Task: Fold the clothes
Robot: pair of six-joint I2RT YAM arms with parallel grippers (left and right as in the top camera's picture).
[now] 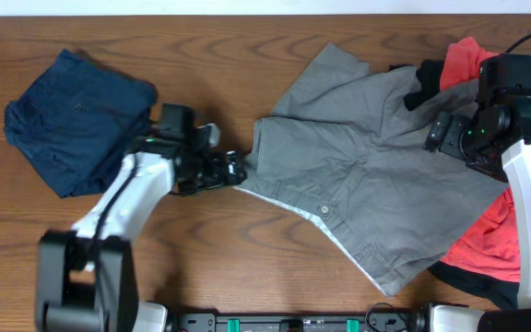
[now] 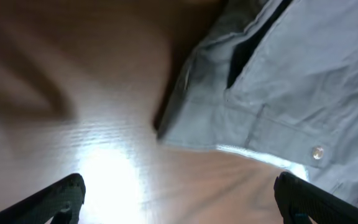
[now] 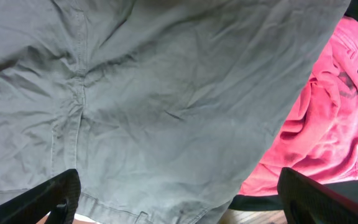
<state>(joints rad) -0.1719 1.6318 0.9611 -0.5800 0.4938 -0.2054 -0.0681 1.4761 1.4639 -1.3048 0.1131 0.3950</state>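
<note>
Grey shorts (image 1: 367, 175) lie spread across the middle and right of the wooden table, waistband with a button (image 1: 327, 211) toward the front left. My left gripper (image 1: 233, 171) is open and empty, low over the wood just left of the waistband corner (image 2: 185, 118); the button shows in the left wrist view (image 2: 317, 152). My right gripper (image 1: 434, 132) is open and empty, above the right part of the shorts (image 3: 166, 106). A red garment (image 1: 491, 235) and a black one (image 1: 473, 281) lie under the shorts' right side; the red one shows in the right wrist view (image 3: 328, 124).
A folded navy garment (image 1: 76, 115) lies at the far left of the table. Bare wood (image 1: 247, 267) shows along the front. The arm bases stand at the front edge.
</note>
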